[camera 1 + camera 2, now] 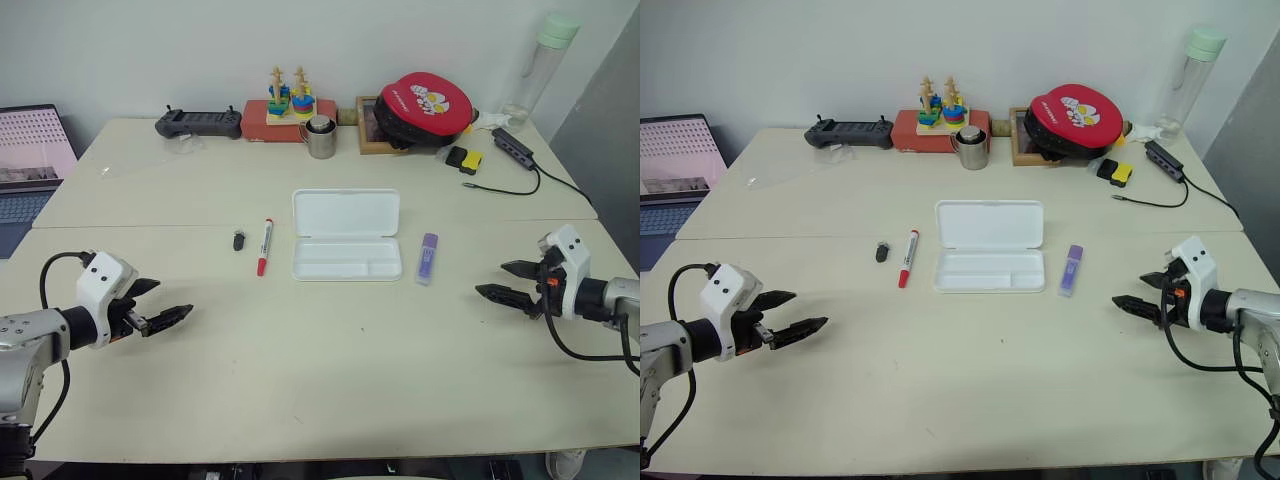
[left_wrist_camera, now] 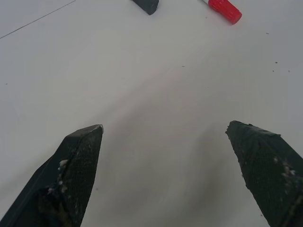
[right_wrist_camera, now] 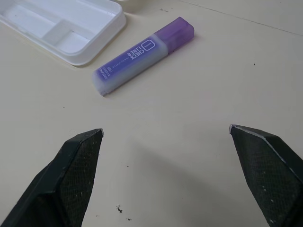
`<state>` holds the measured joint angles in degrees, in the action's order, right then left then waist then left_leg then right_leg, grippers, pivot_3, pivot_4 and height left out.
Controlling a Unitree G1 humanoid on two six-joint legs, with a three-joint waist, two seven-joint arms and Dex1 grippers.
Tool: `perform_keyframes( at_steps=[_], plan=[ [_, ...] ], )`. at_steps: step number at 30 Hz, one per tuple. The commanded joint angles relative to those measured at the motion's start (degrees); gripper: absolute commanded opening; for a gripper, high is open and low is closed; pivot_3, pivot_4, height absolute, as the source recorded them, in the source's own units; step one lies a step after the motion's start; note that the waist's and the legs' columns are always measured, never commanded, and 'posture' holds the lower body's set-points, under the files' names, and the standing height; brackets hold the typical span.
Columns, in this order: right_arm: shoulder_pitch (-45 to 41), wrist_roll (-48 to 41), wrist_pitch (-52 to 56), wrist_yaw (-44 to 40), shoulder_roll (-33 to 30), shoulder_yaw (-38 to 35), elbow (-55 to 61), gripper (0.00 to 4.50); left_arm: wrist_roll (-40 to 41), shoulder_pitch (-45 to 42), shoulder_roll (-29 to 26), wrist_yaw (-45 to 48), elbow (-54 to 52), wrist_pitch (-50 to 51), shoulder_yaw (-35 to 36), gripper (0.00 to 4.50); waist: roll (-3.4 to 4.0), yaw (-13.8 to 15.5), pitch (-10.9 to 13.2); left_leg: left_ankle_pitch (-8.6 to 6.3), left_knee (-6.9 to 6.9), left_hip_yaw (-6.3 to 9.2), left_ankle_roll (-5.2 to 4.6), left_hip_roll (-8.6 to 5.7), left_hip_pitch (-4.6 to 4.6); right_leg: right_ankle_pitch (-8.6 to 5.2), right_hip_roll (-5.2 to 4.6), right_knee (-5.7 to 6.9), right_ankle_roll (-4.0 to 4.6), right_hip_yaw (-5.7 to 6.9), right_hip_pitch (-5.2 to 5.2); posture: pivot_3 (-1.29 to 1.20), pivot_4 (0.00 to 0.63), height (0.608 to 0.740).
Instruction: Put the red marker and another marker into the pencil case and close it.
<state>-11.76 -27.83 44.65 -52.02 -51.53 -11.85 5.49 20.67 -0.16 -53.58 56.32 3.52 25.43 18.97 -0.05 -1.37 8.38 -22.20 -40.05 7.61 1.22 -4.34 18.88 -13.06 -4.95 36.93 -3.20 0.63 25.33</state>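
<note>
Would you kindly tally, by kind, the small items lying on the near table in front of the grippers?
Markers: 2, the red marker and the purple highlighter
Pencil cases: 1, the open white pencil case
Small black objects: 1, the black object beside the red marker
Total: 4

Our cream table (image 1: 330,370), with the case lying open.
On it we see the pencil case (image 1: 346,235), the red marker (image 1: 264,246) and small black cap (image 1: 239,240) to its left, the purple highlighter (image 1: 427,258) to its right.
</note>
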Motion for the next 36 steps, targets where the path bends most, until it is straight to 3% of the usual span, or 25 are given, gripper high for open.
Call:
perform_keyframes(
  at_steps=[1, 30, 36],
  plan=[
    [-0.8, -0.4, -0.2, -0.3, -0.9, -1.1, 1.0, 4.48, 2.4, 0.7, -0.5, 1.7, -2.5, 1.3, 1.7, 4.50, 0.00, 0.0, 0.0, 0.00, 0.00, 0.00, 0.00, 0.00, 0.00, 0.00, 0.00, 0.01, 0.00, 0.00, 0.00, 0.00, 0.150, 0.740],
    [-0.4, -1.5, -0.2, -1.0, -0.5, -1.1, 2.5, 4.48, 3.4, -1.0, 0.4, 2.1, -3.0, 2.2, 0.4, 4.50, 0.00, 0.0, 0.0, 0.00, 0.00, 0.00, 0.00, 0.00, 0.00, 0.00, 0.00, 0.00, 0.00, 0.00, 0.00, 0.00, 0.150, 0.740],
    [-11.8, -3.0, -0.2, -4.2, 3.3, 7.4, 5.7, 4.48, 10.7, -7.7, 6.5, 0.6, -15.0, 9.3, -5.2, 4.50, -0.02, -0.1, 0.0, 0.01, -0.06, -0.05, -0.01, 0.00, 0.00, 0.00, 0.00, 0.01, 0.00, 0.00, -0.02, 0.00, 0.150, 0.740]
  ],
)
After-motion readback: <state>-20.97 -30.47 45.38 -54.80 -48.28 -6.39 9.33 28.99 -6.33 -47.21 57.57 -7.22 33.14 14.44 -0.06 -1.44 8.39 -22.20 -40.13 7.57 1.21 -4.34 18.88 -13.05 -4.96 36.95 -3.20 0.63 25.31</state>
